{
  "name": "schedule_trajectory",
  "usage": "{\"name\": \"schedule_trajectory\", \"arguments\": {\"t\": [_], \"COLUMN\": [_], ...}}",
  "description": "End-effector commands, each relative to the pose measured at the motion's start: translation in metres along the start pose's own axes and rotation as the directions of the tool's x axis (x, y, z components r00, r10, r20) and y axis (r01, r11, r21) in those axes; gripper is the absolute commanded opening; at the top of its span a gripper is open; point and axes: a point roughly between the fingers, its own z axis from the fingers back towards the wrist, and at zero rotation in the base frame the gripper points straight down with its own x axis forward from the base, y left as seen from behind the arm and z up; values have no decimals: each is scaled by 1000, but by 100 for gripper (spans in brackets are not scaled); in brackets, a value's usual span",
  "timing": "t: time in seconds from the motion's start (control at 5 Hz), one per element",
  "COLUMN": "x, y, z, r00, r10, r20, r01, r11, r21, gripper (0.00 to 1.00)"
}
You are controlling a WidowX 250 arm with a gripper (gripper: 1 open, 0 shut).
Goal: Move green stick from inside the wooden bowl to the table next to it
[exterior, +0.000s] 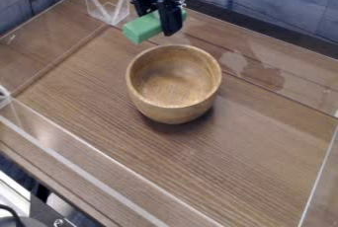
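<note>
The green stick hangs tilted in the air, just beyond the far left rim of the wooden bowl. My black gripper points steeply down and is shut on the stick's right end. The bowl sits near the middle of the dark wood-grain table, and its pale inside holds nothing. The stick is above the table, not touching it.
Clear plastic walls edge the table, one along the left and one along the front. A clear plastic bracket stands at the back left, just left of the gripper. A pale smear marks the table right of the bowl.
</note>
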Motion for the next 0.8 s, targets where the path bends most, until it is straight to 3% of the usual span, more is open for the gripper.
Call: {"name": "schedule_trajectory", "arguments": {"t": [0.0, 0.4, 0.6], "x": [-4, -27, -31], "y": [19, 68, 62], "z": [22, 15, 15], "r00": [996, 996, 997], "r10": [-72, -81, -65], "r20": [48, 38, 43], "r01": [70, 79, 63], "r11": [997, 996, 997], "r21": [44, 45, 43], "gripper": [0, 0, 0]}}
